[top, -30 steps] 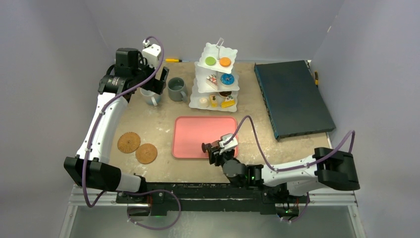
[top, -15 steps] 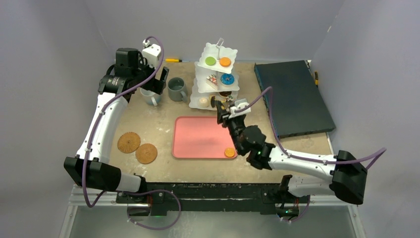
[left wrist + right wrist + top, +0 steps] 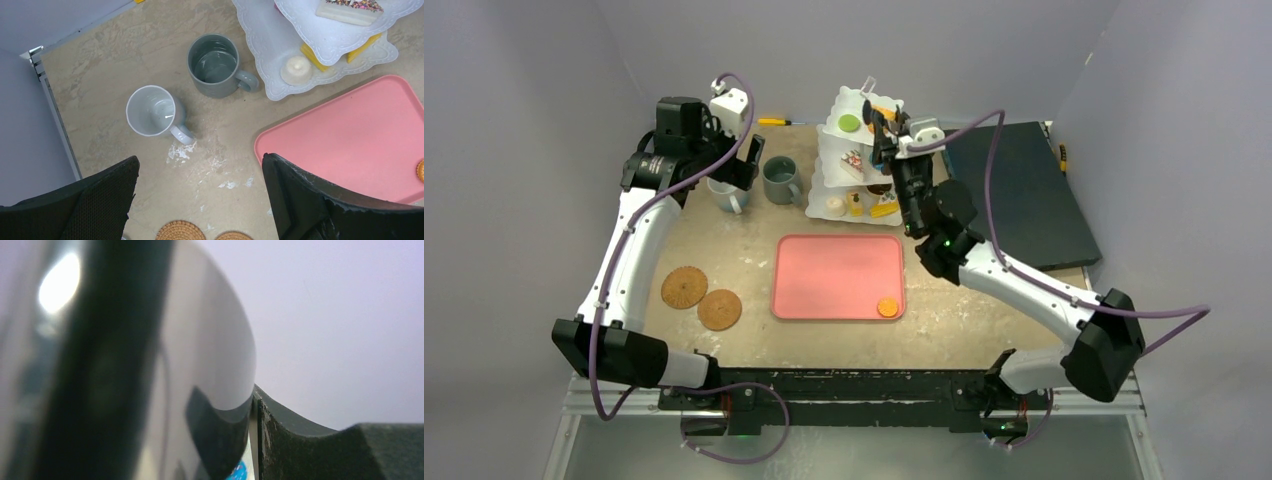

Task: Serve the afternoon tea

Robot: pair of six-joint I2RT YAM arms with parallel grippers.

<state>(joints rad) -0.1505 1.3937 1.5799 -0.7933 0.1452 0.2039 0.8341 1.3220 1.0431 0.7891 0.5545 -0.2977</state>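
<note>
White scalloped stand, three tiers bearing pastries, stands at the back of the beige desk between lilac walls. Left of it are two mugs, a grey mug and a white mug, shown empty by the left wrist view. Two cork coasters lie front left, and one orange pastry sits on the pink tray. The left gripper gapes wide above the mugs, holding nothing. The right gripper is at the top tier; its own view is glossy blur, so its grip I cannot tell.
</note>
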